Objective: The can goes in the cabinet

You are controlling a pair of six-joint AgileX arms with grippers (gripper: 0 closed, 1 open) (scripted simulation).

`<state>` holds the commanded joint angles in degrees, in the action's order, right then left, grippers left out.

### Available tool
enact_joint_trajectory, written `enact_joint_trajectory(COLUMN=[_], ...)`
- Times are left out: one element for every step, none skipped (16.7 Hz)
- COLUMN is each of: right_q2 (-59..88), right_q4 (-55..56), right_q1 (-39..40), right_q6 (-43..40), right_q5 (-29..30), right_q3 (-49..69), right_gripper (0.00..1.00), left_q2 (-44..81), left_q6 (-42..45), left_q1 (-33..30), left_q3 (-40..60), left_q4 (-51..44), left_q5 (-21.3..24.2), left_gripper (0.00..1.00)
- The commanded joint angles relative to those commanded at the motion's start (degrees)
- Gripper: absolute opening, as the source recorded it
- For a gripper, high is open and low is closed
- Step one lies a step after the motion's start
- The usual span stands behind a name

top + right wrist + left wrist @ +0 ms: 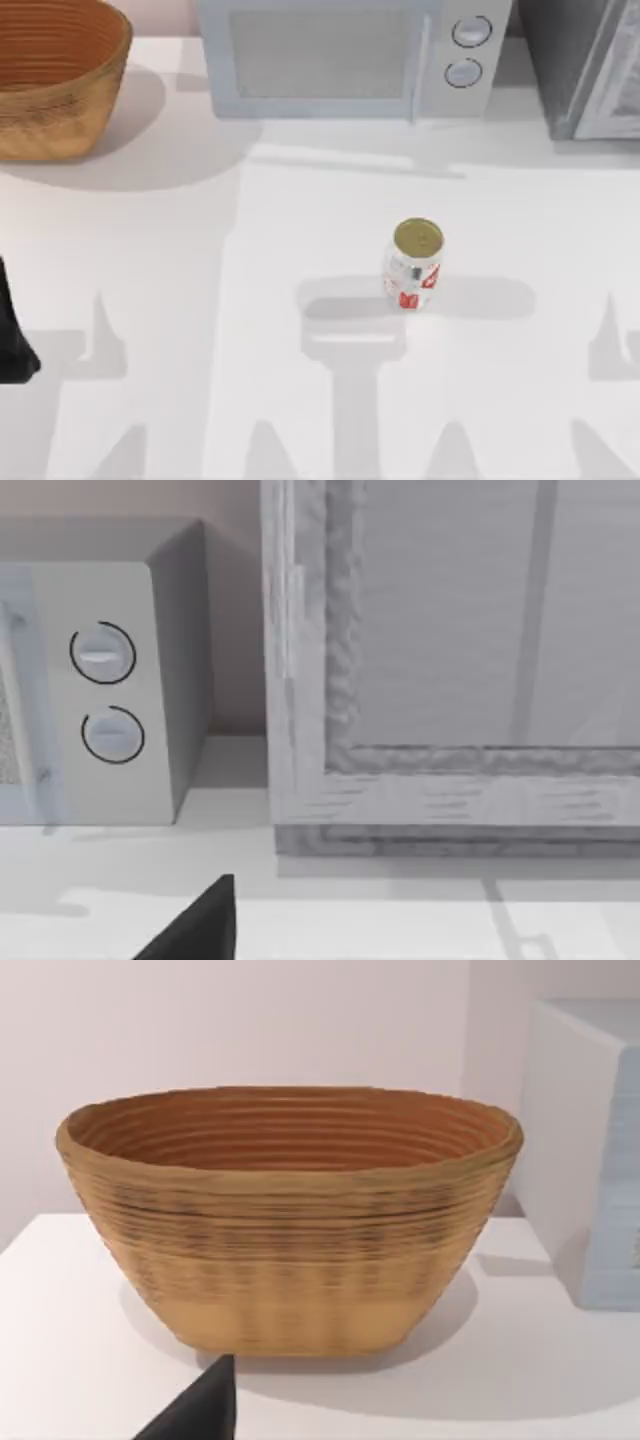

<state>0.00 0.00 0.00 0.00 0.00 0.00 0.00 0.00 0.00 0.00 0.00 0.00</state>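
The can (413, 265) stands upright near the middle of the table, white with red markings and a dull gold top. The cabinet (585, 65) is at the back right corner, a grey box with a speckled dark side; its pale framed door panel (470, 670) faces the right wrist camera and looks closed. My left arm (12, 340) is parked at the table's left edge, far from the can. A dark part of my left gripper (195, 1410) juts in before the basket. A dark part of my right gripper (195, 925) sits low in front of the cabinet.
A pale blue-grey microwave (345, 55) with two round knobs (470, 50) stands at the back centre, just left of the cabinet. A woven brown basket (55, 75) sits at the back left. The white tabletop (200, 300) stretches wide around the can.
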Motion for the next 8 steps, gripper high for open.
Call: enact_joint_trajectory(right_q2=[0.00, 0.00, 0.45, 1.40, 2.84, 4.79, 7.33, 10.29], right_q4=[0.00, 0.00, 0.43, 1.29, 2.58, 4.29, 6.47, 8.98], right_q1=[0.00, 0.00, 0.26, 0.77, 1.54, 2.54, 3.82, 5.28], right_q6=[0.00, 0.00, 0.04, 0.12, 0.22, 0.34, 0.49, 0.65], right_q5=[0.00, 0.00, 0.17, 0.52, 1.07, 1.83, 2.82, 3.99], right_q3=[0.00, 0.00, 0.18, 0.53, 1.04, 1.72, 2.56, 3.52], right_gripper=[1.00, 1.00, 1.00, 1.00, 1.00, 1.00, 1.00, 1.00], left_q2=[0.00, 0.00, 0.00, 0.00, 0.00, 0.00, 0.00, 0.00], left_q6=[0.00, 0.00, 0.00, 0.00, 0.00, 0.00, 0.00, 0.00], left_q1=[0.00, 0.00, 0.00, 0.00, 0.00, 0.00, 0.00, 0.00], left_q3=[0.00, 0.00, 0.00, 0.00, 0.00, 0.00, 0.00, 0.00], left_q4=[0.00, 0.00, 0.00, 0.00, 0.00, 0.00, 0.00, 0.00], left_q5=[0.00, 0.00, 0.00, 0.00, 0.00, 0.00, 0.00, 0.00], left_gripper=[1.00, 1.00, 1.00, 1.00, 1.00, 1.00, 1.00, 1.00])
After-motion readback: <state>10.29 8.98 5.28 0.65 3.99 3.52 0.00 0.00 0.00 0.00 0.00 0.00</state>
